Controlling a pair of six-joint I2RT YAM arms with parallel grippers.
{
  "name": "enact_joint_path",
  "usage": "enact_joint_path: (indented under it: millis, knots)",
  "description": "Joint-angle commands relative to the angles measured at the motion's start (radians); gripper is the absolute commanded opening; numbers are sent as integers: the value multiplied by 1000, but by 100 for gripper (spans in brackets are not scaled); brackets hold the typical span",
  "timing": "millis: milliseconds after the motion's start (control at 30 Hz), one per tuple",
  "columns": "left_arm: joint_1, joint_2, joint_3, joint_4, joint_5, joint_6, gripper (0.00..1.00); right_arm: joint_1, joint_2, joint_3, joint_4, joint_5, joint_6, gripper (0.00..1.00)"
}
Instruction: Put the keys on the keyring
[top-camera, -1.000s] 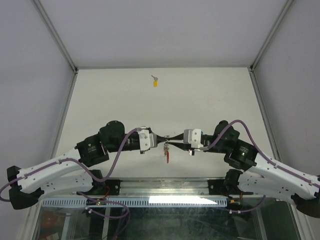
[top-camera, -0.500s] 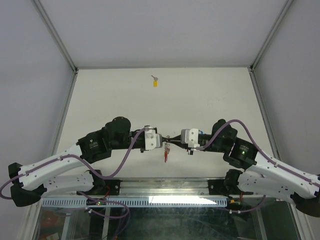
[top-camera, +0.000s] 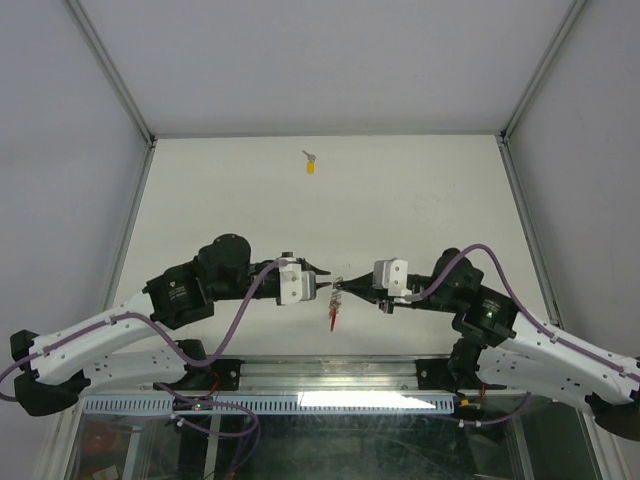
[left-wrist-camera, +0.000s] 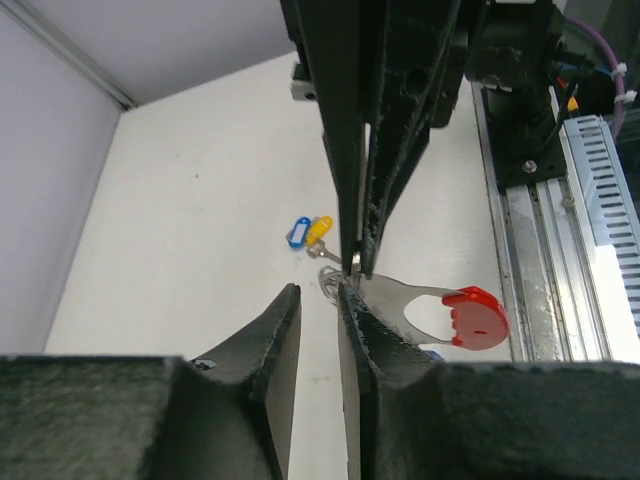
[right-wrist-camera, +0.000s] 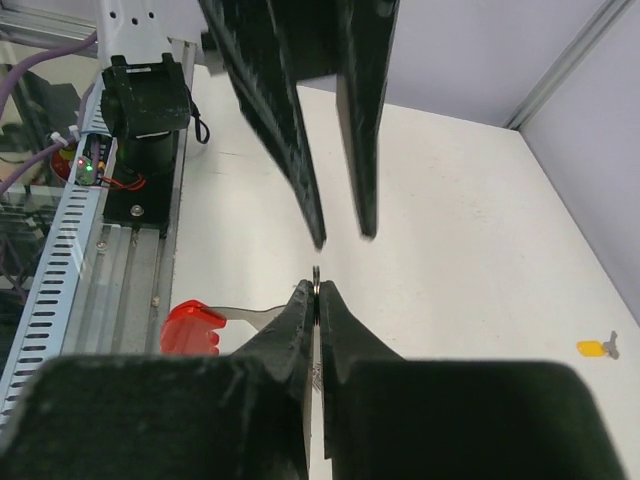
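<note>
My right gripper (top-camera: 342, 286) is shut on the wire rings of the keyring (top-camera: 333, 312) and holds it above the table near the front edge. The keyring's red strip hangs below. In the right wrist view a ring edge (right-wrist-camera: 316, 276) sticks out above the shut fingertips of the right gripper (right-wrist-camera: 316, 290), and the red strip (right-wrist-camera: 190, 328) shows on the left. My left gripper (top-camera: 320, 280) is open and empty, just left of the rings. In the left wrist view its tips (left-wrist-camera: 318, 295) sit beside the rings (left-wrist-camera: 330, 282) and the red strip (left-wrist-camera: 475, 316). A yellow-tagged key (top-camera: 311, 165) lies far back.
Blue-tagged (left-wrist-camera: 297, 233) and yellow-tagged (left-wrist-camera: 319, 228) keys lie together on the white table under the right gripper. The far yellow key also shows in the right wrist view (right-wrist-camera: 597, 347). A metal rail (top-camera: 330, 375) runs along the front edge. Walls enclose the table (top-camera: 420, 200).
My left gripper has opened and drawn back to the left, off the keyring. My right gripper still holds the rings and has shifted slightly right.
</note>
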Motion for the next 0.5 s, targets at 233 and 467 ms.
enact_joint_path:
  millis: [233,467]
  knots:
    - [-1,-118,-28,168,52,-68,31,-46,-79,-143,386,-78,218,0]
    - [-1,-143,-68,221,111,-131,37,-51,-93,-268,736,-116,319,0]
